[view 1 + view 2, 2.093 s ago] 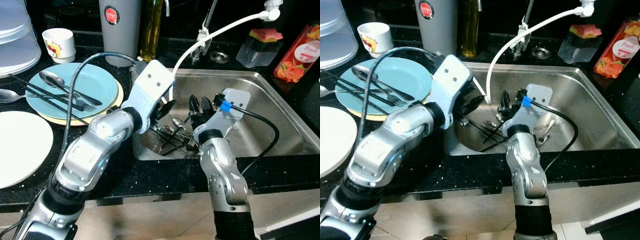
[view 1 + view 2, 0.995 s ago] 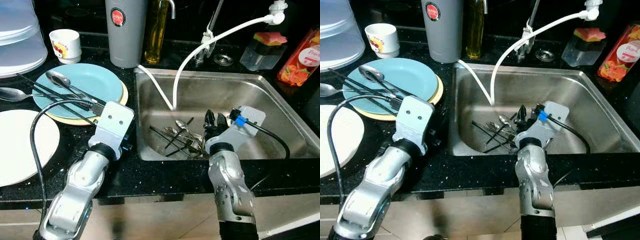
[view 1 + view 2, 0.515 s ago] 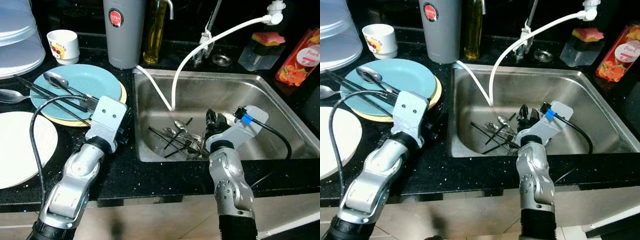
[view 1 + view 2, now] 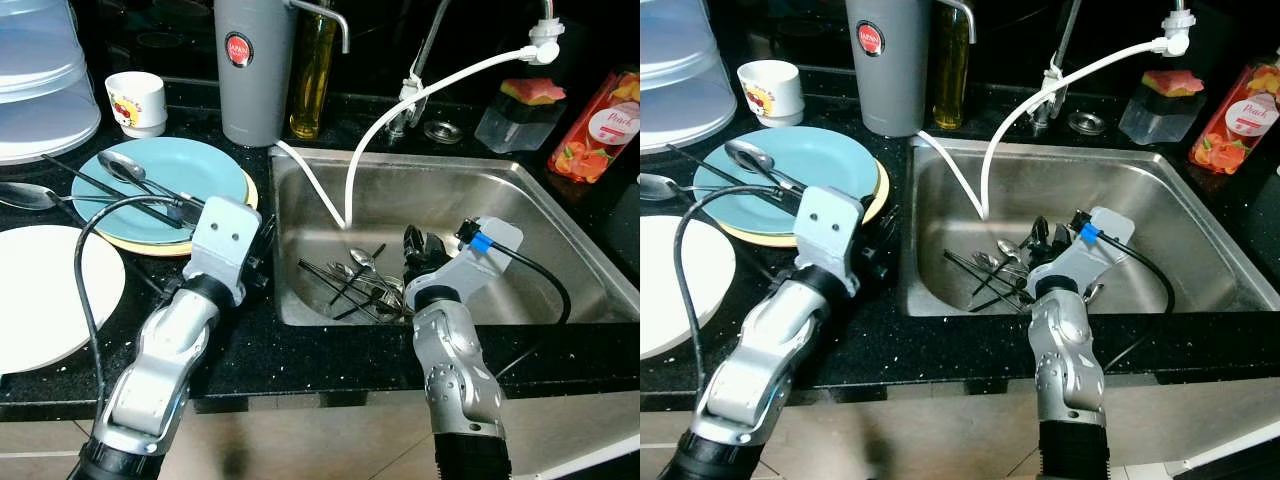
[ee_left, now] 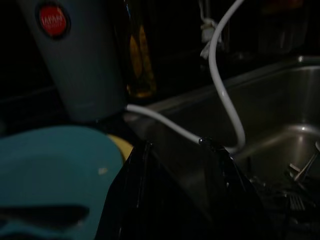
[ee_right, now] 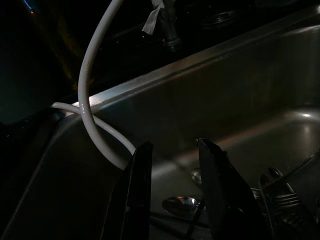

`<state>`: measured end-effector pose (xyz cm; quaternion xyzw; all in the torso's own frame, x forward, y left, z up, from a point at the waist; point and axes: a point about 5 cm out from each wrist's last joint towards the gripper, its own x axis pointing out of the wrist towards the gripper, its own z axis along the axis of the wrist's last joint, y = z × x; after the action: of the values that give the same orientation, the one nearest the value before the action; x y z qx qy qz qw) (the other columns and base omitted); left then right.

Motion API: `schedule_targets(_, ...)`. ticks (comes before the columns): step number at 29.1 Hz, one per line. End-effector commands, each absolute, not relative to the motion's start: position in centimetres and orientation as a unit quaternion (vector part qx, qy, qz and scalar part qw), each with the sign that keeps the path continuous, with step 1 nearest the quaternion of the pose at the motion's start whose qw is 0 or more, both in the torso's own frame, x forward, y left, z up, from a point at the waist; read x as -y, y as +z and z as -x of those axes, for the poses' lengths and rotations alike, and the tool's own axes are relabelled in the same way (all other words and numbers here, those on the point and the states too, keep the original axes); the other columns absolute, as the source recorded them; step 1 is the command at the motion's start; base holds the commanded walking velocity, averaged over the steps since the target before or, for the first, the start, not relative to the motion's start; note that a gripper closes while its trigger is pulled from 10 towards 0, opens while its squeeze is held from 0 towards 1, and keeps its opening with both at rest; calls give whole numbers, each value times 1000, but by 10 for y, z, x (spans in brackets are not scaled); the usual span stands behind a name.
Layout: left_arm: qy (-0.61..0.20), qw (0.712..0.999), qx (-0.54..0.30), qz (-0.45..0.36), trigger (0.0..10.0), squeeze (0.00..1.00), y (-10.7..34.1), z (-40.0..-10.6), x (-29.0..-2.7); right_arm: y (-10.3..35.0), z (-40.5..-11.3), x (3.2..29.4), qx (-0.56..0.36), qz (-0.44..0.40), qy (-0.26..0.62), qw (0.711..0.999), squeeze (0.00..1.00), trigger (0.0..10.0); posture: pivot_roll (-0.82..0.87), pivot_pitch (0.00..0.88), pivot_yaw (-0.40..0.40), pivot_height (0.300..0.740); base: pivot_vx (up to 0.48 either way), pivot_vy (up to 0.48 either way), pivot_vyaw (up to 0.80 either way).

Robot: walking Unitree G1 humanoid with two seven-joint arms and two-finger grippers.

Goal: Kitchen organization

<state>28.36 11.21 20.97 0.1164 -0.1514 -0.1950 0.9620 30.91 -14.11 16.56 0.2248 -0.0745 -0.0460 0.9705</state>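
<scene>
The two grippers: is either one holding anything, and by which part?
Nothing is held. The right gripper is open above the cutlery in the sink; the left gripper is open and empty.

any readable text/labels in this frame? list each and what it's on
"Peach": white oval label on the red-orange juice carton, right of the sink.
Red round logo on the grey canister: white lettering, too blurred to read.
Print on the small white cup: a red and yellow picture, no legible words.
Nothing else carries text.

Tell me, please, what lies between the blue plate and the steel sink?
In the left eye view, the left gripper hangs over the black counter between the blue plate and the sink.
</scene>
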Motion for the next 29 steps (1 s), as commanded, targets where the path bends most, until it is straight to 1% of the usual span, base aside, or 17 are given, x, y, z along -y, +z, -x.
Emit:
schedule_targets(1,-215,958,154,-109,10000,0,214,-285,-103,160,-309,142,67,-224,-50,971,0,10000,264,5,-110,740,0,0,0)
schedule_targets(5,-231,954,158,-108,10000,0,220,-287,-99,160,-309,144,70,-225,-53,970,0,10000,267,2,-99,740,0,0,0)
schedule_targets(12,-238,956,124,-115,10000,0,213,-291,-101,156,-309,144,69,-228,-65,969,0,10000,274,0,-66,740,0,0,0)
schedule_targets(16,-239,961,95,-103,10000,0,203,-292,-106,152,-307,143,66,-231,-71,968,0,10000,277,0,-39,740,0,0,0)
schedule_targets(22,-237,964,77,-92,10000,0,198,-292,-108,149,-306,143,67,-223,-75,970,0,10000,280,0,-34,740,0,0,0)
schedule_targets(29,-225,968,62,-90,10000,0,192,-292,-111,151,-308,144,74,-193,-65,976,0,10000,290,0,-40,740,0,0,0)
